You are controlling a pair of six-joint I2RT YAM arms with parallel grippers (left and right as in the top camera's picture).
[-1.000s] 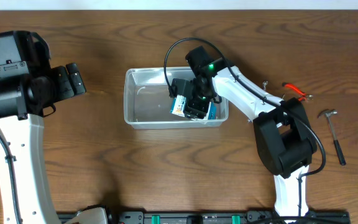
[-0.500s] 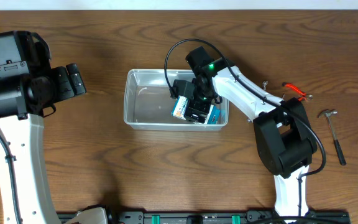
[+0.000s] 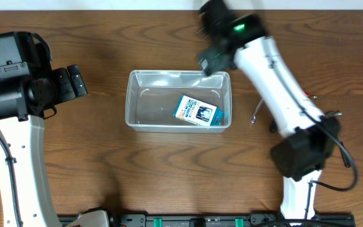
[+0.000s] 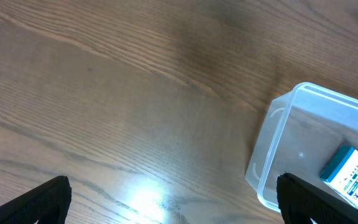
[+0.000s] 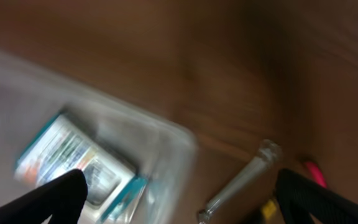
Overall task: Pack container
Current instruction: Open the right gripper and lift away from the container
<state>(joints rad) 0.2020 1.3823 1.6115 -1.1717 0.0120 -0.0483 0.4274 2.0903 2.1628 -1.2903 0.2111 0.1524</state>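
As lettering blurs, teal packet (image 3: 198,111), inside container (image 3: 130,101)

Motion-blurred, a blue-and-white packet (image 5: 61,152) lies inside the container (image 5: 166,134). A slim metal tool (image 5: 241,180) lies on the table (image 5: 229,56) just right of it.

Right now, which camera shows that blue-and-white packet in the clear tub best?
The overhead view: the blue-and-white packet lies whole and sharp inside the container. The left wrist view catches only part of it at the frame's edge. The right wrist view shows it blurred.
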